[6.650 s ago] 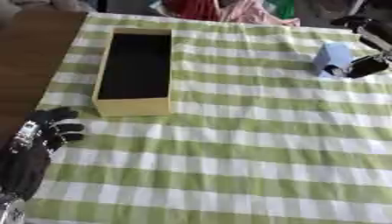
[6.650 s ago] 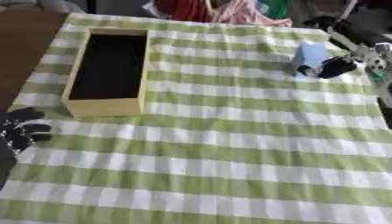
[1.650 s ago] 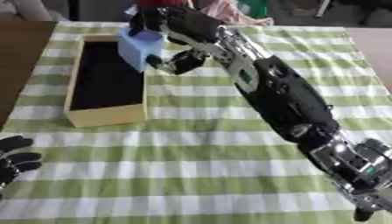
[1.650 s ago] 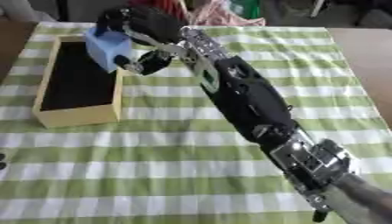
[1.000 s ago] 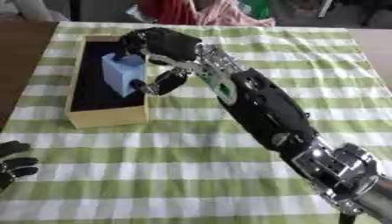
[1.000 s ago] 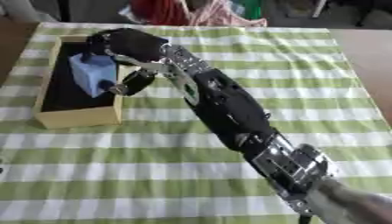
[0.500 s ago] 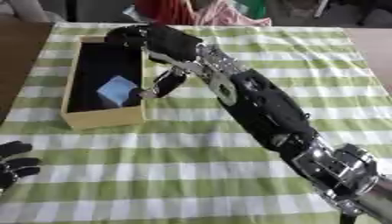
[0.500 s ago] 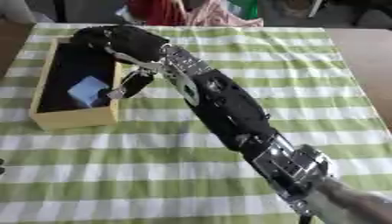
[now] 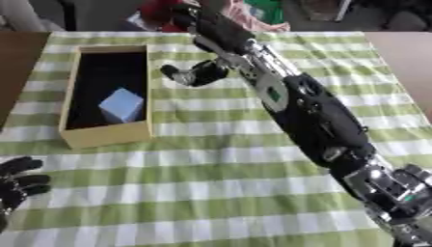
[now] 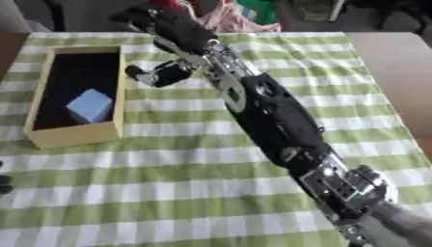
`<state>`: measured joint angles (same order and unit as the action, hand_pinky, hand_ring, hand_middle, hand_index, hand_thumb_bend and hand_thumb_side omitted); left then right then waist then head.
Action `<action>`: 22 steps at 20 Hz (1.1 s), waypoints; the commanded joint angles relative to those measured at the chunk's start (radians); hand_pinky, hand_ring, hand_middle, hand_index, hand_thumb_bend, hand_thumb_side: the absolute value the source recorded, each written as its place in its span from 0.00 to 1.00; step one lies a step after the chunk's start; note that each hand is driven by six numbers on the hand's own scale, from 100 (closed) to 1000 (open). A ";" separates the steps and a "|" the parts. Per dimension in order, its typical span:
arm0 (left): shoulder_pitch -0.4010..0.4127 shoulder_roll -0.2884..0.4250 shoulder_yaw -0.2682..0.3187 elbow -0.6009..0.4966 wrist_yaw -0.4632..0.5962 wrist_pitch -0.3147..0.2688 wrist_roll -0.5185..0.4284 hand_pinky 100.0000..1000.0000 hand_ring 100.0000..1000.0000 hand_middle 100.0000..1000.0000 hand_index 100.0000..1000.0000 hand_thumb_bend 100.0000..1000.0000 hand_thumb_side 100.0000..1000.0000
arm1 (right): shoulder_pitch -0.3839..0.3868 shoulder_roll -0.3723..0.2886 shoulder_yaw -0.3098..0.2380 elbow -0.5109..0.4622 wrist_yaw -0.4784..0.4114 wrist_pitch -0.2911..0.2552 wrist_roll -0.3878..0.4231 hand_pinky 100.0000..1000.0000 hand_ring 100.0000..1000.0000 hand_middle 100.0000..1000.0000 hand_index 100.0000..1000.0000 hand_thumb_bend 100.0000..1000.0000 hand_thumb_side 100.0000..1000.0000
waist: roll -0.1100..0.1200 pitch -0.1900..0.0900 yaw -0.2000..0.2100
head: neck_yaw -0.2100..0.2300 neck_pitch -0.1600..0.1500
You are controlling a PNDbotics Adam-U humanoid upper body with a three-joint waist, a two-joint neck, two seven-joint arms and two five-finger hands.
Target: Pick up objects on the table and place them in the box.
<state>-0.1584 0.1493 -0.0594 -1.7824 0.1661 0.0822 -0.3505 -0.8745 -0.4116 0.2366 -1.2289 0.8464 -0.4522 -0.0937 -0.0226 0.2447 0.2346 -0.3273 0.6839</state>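
Note:
A pale blue block (image 9: pixel 121 105) lies inside the yellow-walled box (image 9: pixel 108 136), on its black floor near the front. My right hand (image 9: pixel 204 34) hangs open just right of the box's far end, with nothing in it; its arm stretches across the cloth from the lower right. At the lower left edge my left hand (image 9: pixel 15 184) hovers open above the cloth, fingers pointing right.
A green and white checked cloth (image 9: pixel 211 193) covers the table. Brown bare tabletop (image 9: pixel 403 53) shows at the right and far left. Red, pink and green fabric (image 9: pixel 253 12) lies beyond the far edge.
The blue block has dropped from my right hand into the box. The right hand has opened and drawn back to the right of the box. The view has shifted slightly.

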 commanded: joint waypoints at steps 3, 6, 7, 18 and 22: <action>-0.002 0.009 0.016 -0.013 -0.001 -0.005 0.003 0.72 0.69 0.72 0.79 0.00 0.87 | 0.056 -0.078 -0.067 -0.098 -0.091 0.084 -0.068 0.60 0.85 0.67 0.87 0.07 0.22 | 0.013 -0.027 -0.023 | 0.039 0.007; 0.004 0.011 0.019 -0.013 -0.002 -0.009 0.003 0.72 0.69 0.72 0.78 0.00 0.87 | 0.095 -0.101 -0.080 -0.146 -0.140 0.133 -0.093 0.59 0.85 0.66 0.87 0.05 0.22 | 0.017 -0.029 -0.032 | 0.051 0.011; 0.004 0.011 0.019 -0.012 -0.002 -0.010 0.002 0.72 0.69 0.72 0.78 0.00 0.87 | 0.100 -0.105 -0.077 -0.161 -0.157 0.150 -0.090 0.59 0.85 0.66 0.87 0.05 0.22 | 0.017 -0.029 -0.032 | 0.052 0.011; 0.011 0.008 0.024 -0.007 -0.015 -0.014 -0.005 0.72 0.70 0.73 0.78 0.00 0.88 | 0.334 -0.115 -0.129 -0.385 -0.343 0.312 -0.157 0.56 0.87 0.63 0.82 0.00 0.32 | 0.037 -0.031 -0.103 | 0.143 0.049; 0.015 0.006 0.024 -0.004 -0.021 -0.013 -0.010 0.72 0.70 0.73 0.78 0.00 0.89 | 0.419 -0.105 -0.141 -0.494 -0.410 0.355 -0.168 0.56 0.88 0.63 0.81 0.00 0.34 | 0.040 -0.032 -0.115 | 0.163 0.064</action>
<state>-0.1398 0.1491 -0.0436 -1.7761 0.1484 0.0703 -0.3552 -0.4477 -0.5044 0.1103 -1.6688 0.4625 -0.1123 -0.2568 0.0170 0.2313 0.1182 -0.1727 0.7374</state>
